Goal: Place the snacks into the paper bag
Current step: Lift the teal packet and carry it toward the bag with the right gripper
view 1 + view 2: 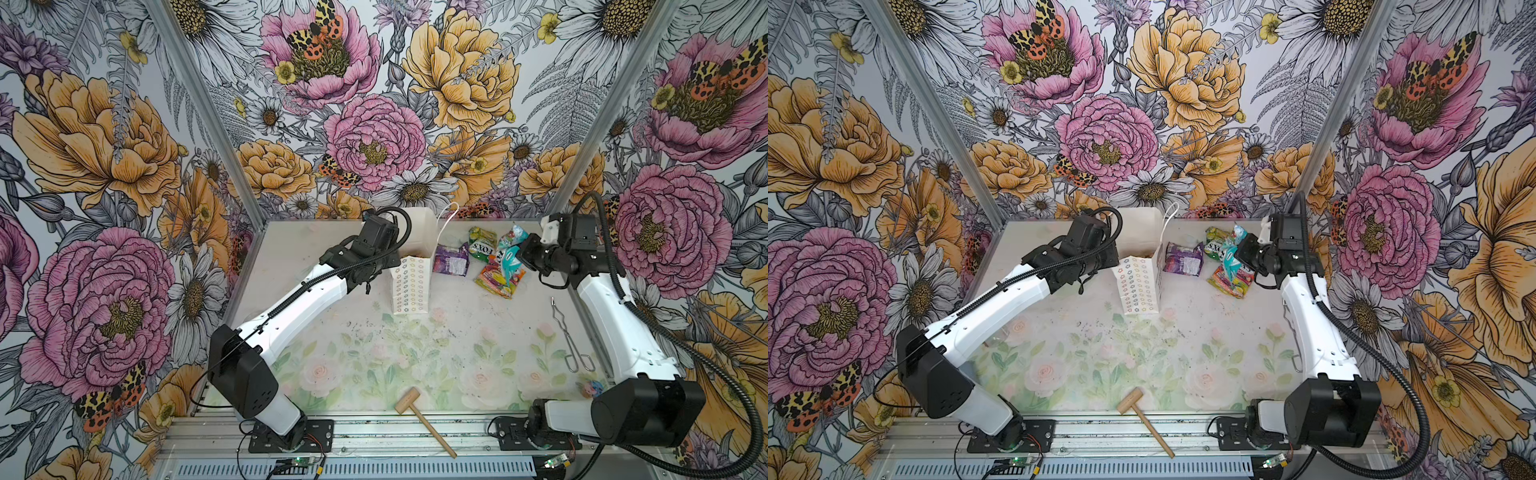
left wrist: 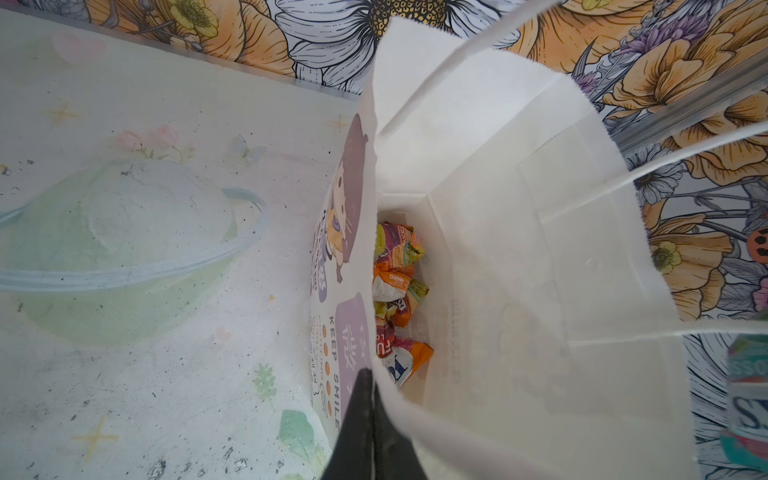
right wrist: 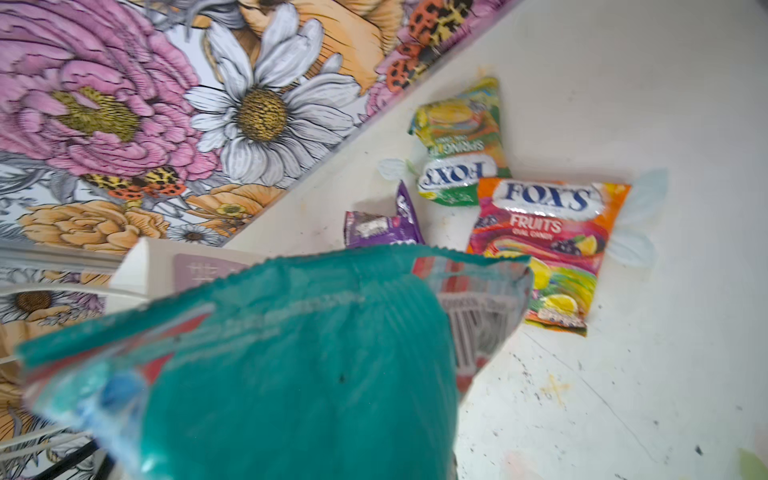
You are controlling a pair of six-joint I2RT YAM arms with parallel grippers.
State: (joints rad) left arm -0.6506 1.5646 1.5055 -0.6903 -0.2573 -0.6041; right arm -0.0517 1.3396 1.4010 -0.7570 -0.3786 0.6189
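Right gripper point(image 1: 523, 257) is clamped on a teal packet point(image 1: 510, 266), held up over the loose snacks at the far right of the table point(image 1: 457, 332). That is well short of the paper bag point(image 1: 411, 286), which stands upright toward the back with its mouth up. The left gripper point(image 2: 368, 399) is closed on the bag's rim, pulling the mouth wide. To my eye the carry should go across above the purple packet point(image 1: 451, 259). It needs to be high enough to clear the rim and the cord handles point(image 1: 446, 216), and the packet should be centred over the opening before release. The bag looks light, so the left hold wants to stay steady. Only the left wrist view looks inside, where orange packets point(image 2: 399, 291) lie on the bottom. The right wrist view reads FOX'S on the green packet point(image 3: 457, 145) and the fruit packet point(image 3: 548, 241), but the teal packet hides the fingers there. The wooden mallet point(image 1: 1144, 419) shows only in both top views.
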